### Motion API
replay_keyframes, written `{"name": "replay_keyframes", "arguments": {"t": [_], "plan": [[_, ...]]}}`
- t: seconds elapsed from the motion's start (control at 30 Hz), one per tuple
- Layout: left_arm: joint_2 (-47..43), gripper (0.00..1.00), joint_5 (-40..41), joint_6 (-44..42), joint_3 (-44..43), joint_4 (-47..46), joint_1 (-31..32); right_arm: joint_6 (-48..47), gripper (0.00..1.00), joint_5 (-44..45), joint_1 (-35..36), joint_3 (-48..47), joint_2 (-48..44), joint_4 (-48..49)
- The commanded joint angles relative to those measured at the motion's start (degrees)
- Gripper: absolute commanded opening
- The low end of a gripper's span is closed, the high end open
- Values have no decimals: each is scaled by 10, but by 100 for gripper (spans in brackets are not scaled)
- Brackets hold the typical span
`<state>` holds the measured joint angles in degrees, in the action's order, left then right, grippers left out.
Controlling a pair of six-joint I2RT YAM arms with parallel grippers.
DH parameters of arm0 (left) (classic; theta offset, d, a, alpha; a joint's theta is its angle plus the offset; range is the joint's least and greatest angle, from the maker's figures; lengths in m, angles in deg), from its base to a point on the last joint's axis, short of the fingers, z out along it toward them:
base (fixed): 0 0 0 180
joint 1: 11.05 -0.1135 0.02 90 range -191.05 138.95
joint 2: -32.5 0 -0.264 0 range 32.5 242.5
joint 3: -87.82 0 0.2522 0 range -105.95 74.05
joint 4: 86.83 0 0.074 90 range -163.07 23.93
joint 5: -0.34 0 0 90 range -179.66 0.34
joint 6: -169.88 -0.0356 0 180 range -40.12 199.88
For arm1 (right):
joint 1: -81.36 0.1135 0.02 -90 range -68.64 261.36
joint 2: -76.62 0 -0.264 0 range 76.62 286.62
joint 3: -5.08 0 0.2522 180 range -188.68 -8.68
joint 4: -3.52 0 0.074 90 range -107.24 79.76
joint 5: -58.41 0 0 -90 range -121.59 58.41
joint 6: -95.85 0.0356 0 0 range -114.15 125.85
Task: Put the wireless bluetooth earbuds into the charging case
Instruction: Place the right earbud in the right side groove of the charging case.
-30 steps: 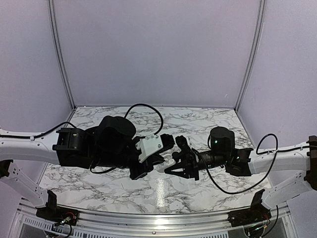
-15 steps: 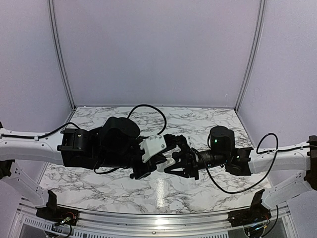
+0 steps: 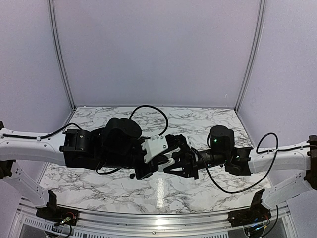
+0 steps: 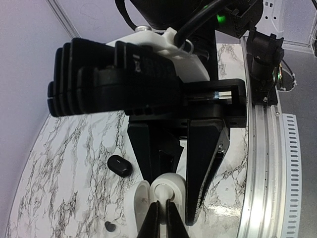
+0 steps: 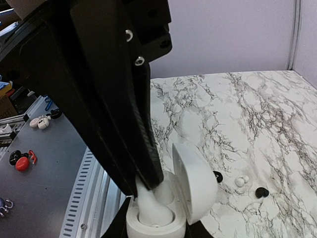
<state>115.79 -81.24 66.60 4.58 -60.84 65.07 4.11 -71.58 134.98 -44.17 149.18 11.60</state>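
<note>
1. Marbled bench (image 5: pixel 257 109) underneath; my right jaws are clamped on the open white charging case (image 5: pixel 194 184).
2. My left jaws, nearly closed, pinch a white earbud (image 5: pixel 148 206) (its tip down in that case).

Item 1: the charging case (image 5: pixel 148 225) sits between the fingers of the right gripper (image 4: pixel 174 197). Its lid (image 5: pixel 194 184) is hinged up, just right of the left gripper (image 5: pixel 148 179) as the right wrist sees it.

Item 2: the left gripper stands above the case, and the earbud (image 5: pixel 151 206) at its tips is in the case's well.

Item 3: three loose pieces lie in a row on the table (image 5: pixel 267 114), apart from one another, ahead and to the right of the right gripper and beyond the lid. The small piece (image 5: pixel 217 175) is nearest the lid, then the round piece (image 5: pixel 241 181), then the oval piece (image 5: pixel 261 192).
</note>
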Motion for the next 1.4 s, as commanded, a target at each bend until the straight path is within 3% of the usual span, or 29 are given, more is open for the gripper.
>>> {"name": "replay_keyframes", "arguments": {"t": [0.0, 0.6, 1.13, 1.23, 1.37], "plan": [[11, 0, -23, 0, 1, -15, 3, -2, 0, -8, 5, -29, -1, 30], [18, 0, -42, 5, 5, -12, 3, -11, 0, -17, 4, -20, -33, 31], [-48, 27, 4, 0, -1, 5, 3, -4, 0, -10, 4, -4, -13, 38], [-59, 27, 7, 1, 7, 5, 3, -3, 0, -9, 4, -4, -9, 38], [-68, 18, 14, 0, 16, 6, 3, -1, 0, -9, 4, -6, -5, 37]]}}
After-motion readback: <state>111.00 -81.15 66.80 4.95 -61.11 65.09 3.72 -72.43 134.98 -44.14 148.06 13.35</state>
